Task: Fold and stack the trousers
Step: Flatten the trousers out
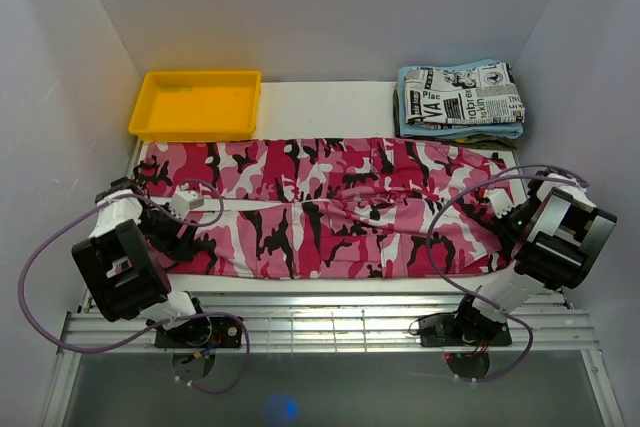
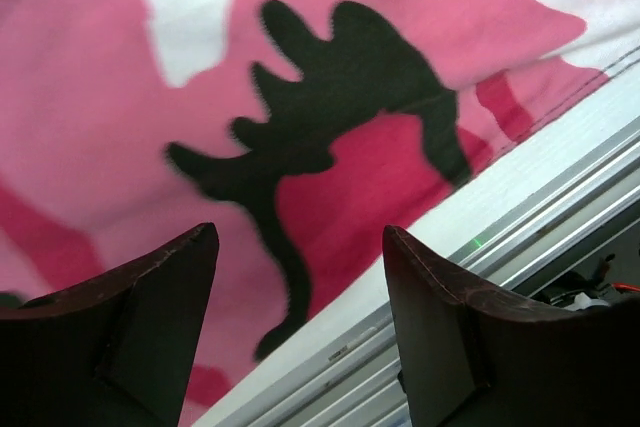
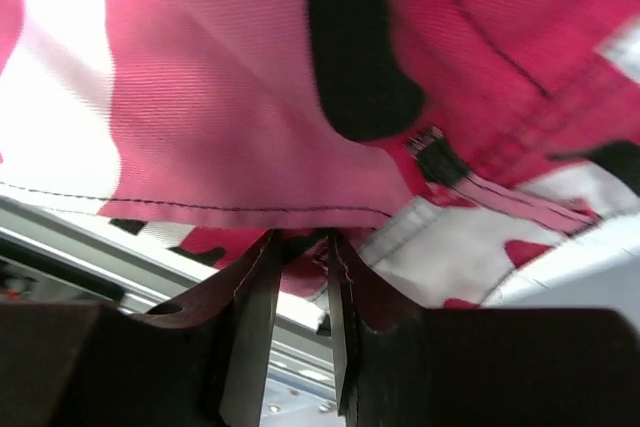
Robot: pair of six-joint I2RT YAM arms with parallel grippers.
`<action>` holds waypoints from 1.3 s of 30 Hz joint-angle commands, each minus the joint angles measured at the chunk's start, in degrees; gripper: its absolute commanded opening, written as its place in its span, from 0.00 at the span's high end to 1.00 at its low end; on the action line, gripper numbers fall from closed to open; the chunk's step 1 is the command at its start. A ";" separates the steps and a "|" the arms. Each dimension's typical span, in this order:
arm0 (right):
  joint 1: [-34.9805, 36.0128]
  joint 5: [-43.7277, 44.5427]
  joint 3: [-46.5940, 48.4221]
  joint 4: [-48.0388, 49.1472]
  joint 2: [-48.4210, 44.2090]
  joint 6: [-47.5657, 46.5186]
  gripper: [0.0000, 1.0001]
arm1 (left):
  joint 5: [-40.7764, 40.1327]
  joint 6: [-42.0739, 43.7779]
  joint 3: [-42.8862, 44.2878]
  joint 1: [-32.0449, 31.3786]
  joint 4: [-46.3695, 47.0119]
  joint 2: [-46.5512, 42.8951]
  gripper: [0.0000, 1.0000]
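Note:
The pink, magenta, white and black camouflage trousers (image 1: 330, 209) lie spread flat across the table from left to right. My left gripper (image 1: 192, 241) is open and empty, just above the near edge of the trousers' left end. In the left wrist view (image 2: 300, 237) its two dark fingers (image 2: 150, 327) stand wide apart over the cloth (image 2: 330, 107) and the white table edge. My right gripper (image 1: 505, 219) is at the right end. In the right wrist view (image 3: 302, 239) it is slightly open at a stitched hem of the trousers (image 3: 230, 127).
A yellow tray (image 1: 150, 122) stands at the back left. A folded black-and-white newspaper-print garment (image 1: 462, 93) lies on light blue cloth (image 1: 450, 131) at the back right. A slatted metal rail (image 1: 330, 325) runs along the near edge. White walls close in both sides.

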 commanded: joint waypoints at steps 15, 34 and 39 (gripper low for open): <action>11.86 -21.32 32.41 6.34 10.68 25.72 0.61 | 10.19 -29.70 41.48 -3.02 12.32 28.41 0.22; 14.24 -9.80 16.41 9.10 11.92 12.91 0.71 | -5.90 -23.31 23.83 -4.43 10.41 25.45 0.33; 14.24 -15.15 21.13 -0.82 7.26 8.33 0.71 | -5.55 -20.05 25.65 -4.17 7.50 20.62 0.27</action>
